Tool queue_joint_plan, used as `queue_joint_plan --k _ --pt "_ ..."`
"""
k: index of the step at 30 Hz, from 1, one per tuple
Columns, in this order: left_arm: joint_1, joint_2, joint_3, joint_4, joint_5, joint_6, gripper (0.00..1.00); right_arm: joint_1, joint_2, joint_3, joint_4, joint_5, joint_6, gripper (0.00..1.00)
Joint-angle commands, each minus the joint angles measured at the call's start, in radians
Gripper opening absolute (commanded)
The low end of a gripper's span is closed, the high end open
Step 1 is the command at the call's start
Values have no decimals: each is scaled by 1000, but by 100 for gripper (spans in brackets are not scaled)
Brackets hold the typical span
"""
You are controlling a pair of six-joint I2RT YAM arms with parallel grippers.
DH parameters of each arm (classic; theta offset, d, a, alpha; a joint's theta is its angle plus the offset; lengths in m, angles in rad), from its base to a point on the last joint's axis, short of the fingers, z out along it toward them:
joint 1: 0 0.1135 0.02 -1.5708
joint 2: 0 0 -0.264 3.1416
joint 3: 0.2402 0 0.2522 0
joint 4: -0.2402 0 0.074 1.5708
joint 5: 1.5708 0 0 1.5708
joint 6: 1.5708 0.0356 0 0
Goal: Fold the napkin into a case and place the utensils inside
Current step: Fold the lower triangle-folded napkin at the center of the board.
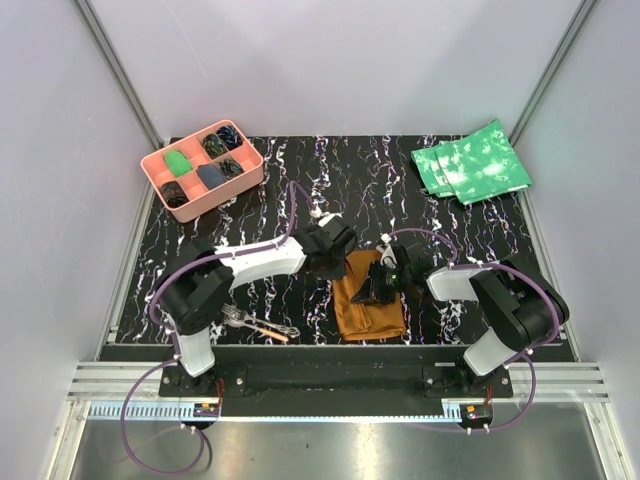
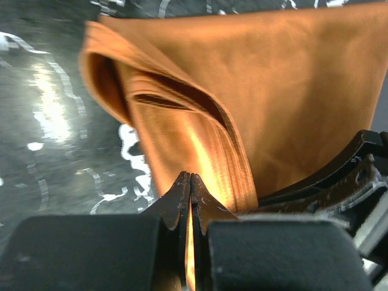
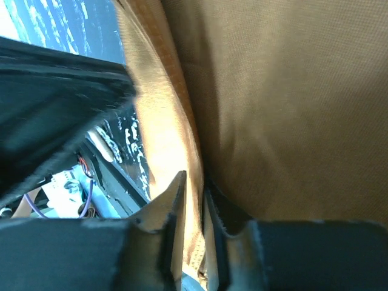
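Near centre of table (image 1: 300, 180): napkin (image 1: 372, 312), partly folded, under both grippers.
Left gripper (image 2: 191, 176): pinched tight on napkin fold.
Right gripper (image 3: 193, 182): slit apart around hem; grip unclear.
Leftward: utensils (image 1: 255, 325), well apart.
Far corners: pink tray (image 1: 246, 172), green cloths (image 1: 470, 162).

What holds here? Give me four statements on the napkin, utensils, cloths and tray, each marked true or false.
1. The utensils lie on the table, outside the napkin. True.
2. The left end effector is open. False: it is shut on the napkin's edge.
3. The green cloths lie at the far right corner. True.
4. The tray stands beside the green cloths. False: it stands at the far left corner.
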Motion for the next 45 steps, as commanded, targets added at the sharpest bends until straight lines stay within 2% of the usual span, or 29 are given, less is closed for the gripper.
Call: queue_joint_plan --k 1,5,8,9,11,13,14,15,18,21,22,25,29,36,45 --pt "-14 37 3 90 48 -31 1 -5 -43 12 -22 10 -2 26" --pt "-22 51 -13 99 43 -39 0 -5 -76 61 -103 38 -42 37" --pt "-26 52 -13 104 46 -39 0 -6 -74 89 -147 56 -70 41" --pt "-26 48 -13 101 43 -40 0 -5 -64 94 -151 55 -74 38" --pt "-26 17 -11 99 30 -34 0 -6 -34 98 -151 49 -80 26" --pt "-25 -29 -1 87 -1 -25 8 -6 -14 94 -140 47 -80 12" --pt "-23 -44 4 75 -13 -14 12 -6 2 91 -134 44 -80 8" --pt "-20 -75 10 49 -39 -10 22 -8 5 91 -126 46 -80 5" --pt "18 -122 10 1 -52 -2 30 -9 2 83 -123 53 -77 0" --pt "87 -156 -22 -19 -58 1 26 -14 -7 78 -123 56 -74 0" --pt "108 -156 -40 -21 -53 3 17 -14 -9 77 -123 58 -74 0" --pt "191 -129 -36 -19 -32 26 6 -16 -7 77 -118 53 -74 0" --pt "211 -46 26 -25 -21 55 0 -16 -14 75 -117 49 -67 1" --pt "211 71 108 -16 2 53 0 -16 -32 71 -115 43 -62 4" --pt "185 103 161 10 -9 47 0 -16 -24 75 -115 38 -64 11"
